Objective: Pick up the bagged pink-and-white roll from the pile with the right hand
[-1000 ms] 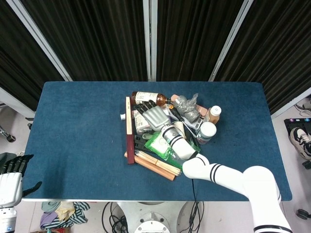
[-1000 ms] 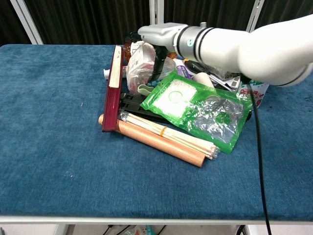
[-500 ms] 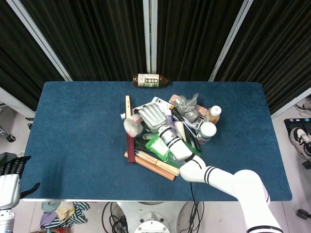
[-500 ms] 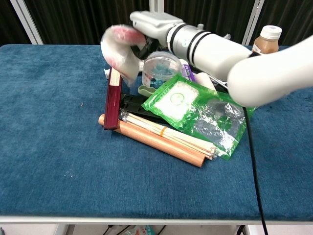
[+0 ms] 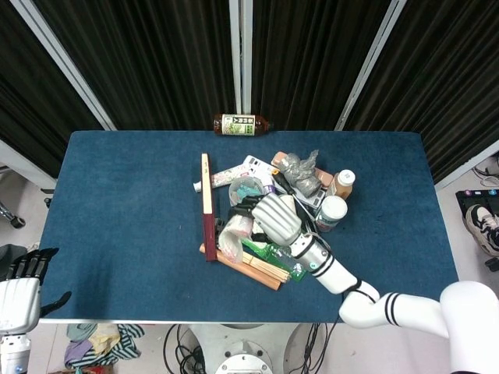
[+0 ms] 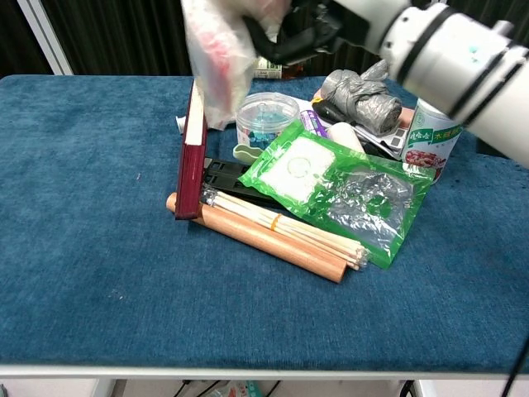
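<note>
The head view looks steeply down from high, showing the whole blue cloth-covered bench [image 5: 117,202] against the black curtains [image 5: 164,62]. The chest view sits low and near, facing across the bench front. Both share the pile, including the dark red book [image 5: 207,226] [image 6: 191,157].

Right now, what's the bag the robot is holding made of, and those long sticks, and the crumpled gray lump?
The bag in the right hand looks like thin clear plastic: pink shows through and it hangs limp. The long sticks look like bare pale wood, matte and straight. The gray lump looks like wrinkled foil or gray plastic film, creased and slightly shiny; I can't tell which.
</note>
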